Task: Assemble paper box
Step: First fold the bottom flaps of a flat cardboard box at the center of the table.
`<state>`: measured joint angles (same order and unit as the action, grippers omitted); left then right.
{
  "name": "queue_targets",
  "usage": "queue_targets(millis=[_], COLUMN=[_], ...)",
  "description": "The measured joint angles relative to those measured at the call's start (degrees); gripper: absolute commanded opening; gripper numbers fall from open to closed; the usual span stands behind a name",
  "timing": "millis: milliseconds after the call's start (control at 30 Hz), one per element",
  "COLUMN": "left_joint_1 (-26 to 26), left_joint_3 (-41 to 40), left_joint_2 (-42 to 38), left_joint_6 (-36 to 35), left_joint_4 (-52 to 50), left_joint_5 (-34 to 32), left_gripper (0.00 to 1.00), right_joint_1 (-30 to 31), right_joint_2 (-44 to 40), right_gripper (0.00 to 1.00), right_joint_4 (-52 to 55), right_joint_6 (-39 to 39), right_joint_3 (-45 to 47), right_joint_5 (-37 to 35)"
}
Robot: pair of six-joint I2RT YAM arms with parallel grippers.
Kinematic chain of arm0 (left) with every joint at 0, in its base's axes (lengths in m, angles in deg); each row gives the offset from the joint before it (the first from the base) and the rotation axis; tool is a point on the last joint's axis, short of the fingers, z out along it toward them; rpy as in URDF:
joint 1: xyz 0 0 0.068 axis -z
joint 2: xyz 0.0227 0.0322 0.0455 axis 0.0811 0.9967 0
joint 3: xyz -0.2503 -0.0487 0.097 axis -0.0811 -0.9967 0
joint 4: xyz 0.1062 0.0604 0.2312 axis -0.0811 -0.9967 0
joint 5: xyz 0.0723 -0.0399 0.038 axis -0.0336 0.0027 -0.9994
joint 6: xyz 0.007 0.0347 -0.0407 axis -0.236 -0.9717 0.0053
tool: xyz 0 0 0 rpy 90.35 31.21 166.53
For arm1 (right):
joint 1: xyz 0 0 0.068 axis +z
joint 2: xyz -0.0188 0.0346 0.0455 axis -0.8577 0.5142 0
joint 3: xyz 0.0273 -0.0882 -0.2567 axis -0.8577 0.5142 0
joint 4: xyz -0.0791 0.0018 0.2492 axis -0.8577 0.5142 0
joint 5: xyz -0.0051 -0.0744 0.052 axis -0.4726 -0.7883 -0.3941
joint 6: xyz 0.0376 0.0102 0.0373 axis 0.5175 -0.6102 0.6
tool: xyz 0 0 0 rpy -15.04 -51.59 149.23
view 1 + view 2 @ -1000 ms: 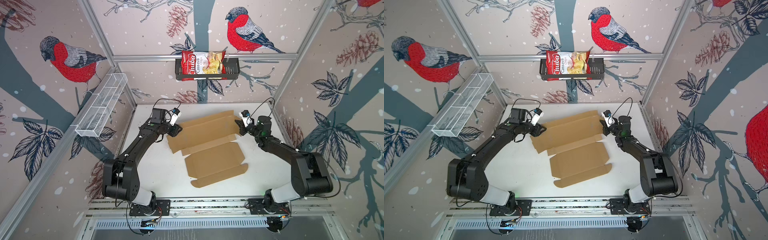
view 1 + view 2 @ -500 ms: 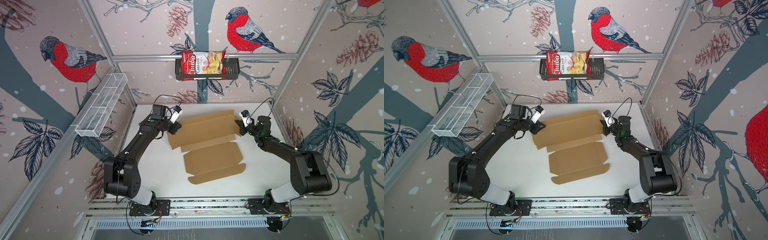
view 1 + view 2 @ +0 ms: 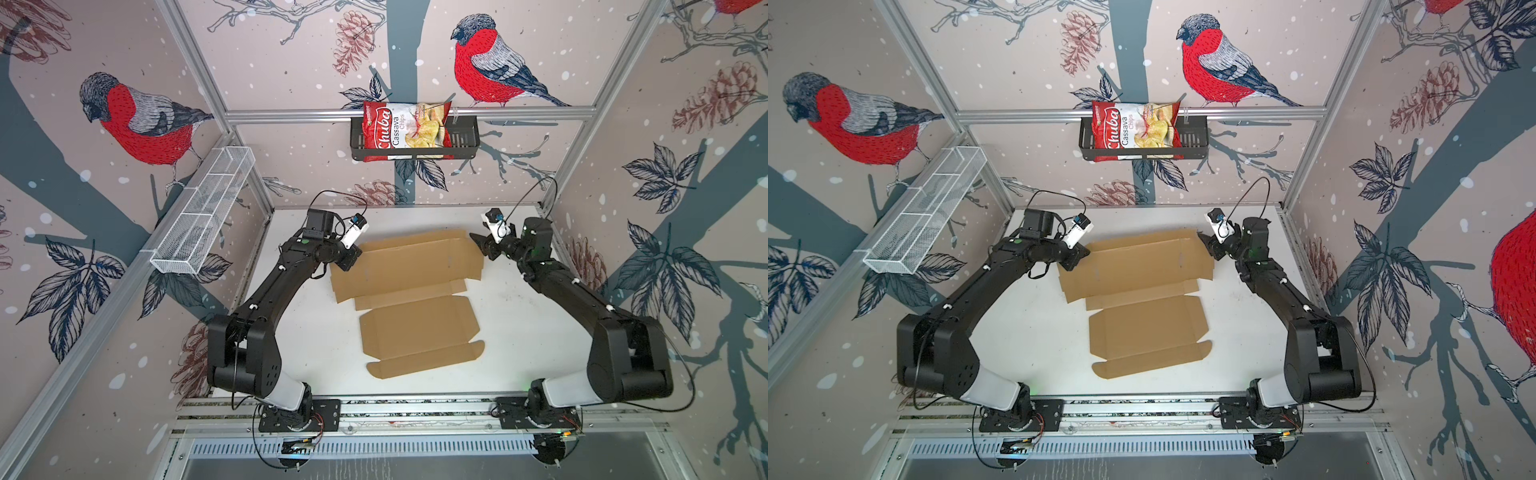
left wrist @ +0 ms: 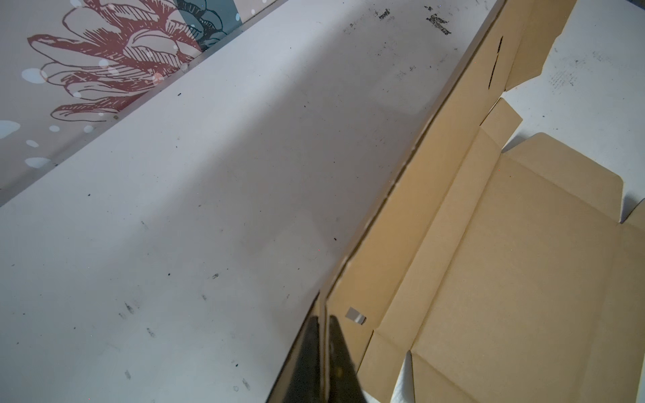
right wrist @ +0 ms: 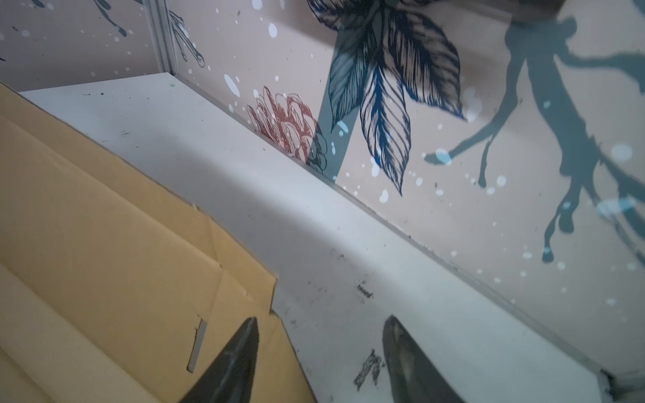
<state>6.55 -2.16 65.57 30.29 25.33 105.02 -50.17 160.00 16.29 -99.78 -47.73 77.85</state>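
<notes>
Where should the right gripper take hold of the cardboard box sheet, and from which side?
Pinch the far flap of the paper box at its right corner, coming in from the right edge with the right gripper straddling the board. The sheet lies mostly flat, so only thin edges offer a grip; the left gripper pinches the opposite far corner.

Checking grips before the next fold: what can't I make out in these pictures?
- Left gripper: fingertips too small and dark in both top views to tell apart.
- Right gripper, right wrist view: whether a finger touches the paper box is unclear; finger bases cut off by the frame edge.
- Chips bag bottom, top views: hidden by the black basket.
</notes>
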Motion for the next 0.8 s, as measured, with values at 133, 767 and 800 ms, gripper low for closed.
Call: queue_targets(millis=[133, 767, 800], left_joint_1=[0.3, 3.8, 4.2], left_joint_3=[0.2, -0.9, -1.5], left_joint_2=[-0.2, -1.4, -1.8], left_joint_6=[-2.0, 5.0, 6.3], left_joint_4=[-0.3, 2.8, 3.4], left_joint_5=[-0.1, -9.3, -10.4], left_gripper=[0.05, 0.12, 0.13], right_joint_1=[0.9, 12.5, 13.3], right_joint_2=[3.5, 7.0, 6.6], right_gripper=[0.62, 0.20, 0.20], right_joint_4=[9.5, 17.6, 16.8], right_joint_6=[-5.5, -0.2, 2.0], right_joint_3=[-8.1, -10.9, -10.1], right_joint_5=[3.2, -12.0, -13.7])
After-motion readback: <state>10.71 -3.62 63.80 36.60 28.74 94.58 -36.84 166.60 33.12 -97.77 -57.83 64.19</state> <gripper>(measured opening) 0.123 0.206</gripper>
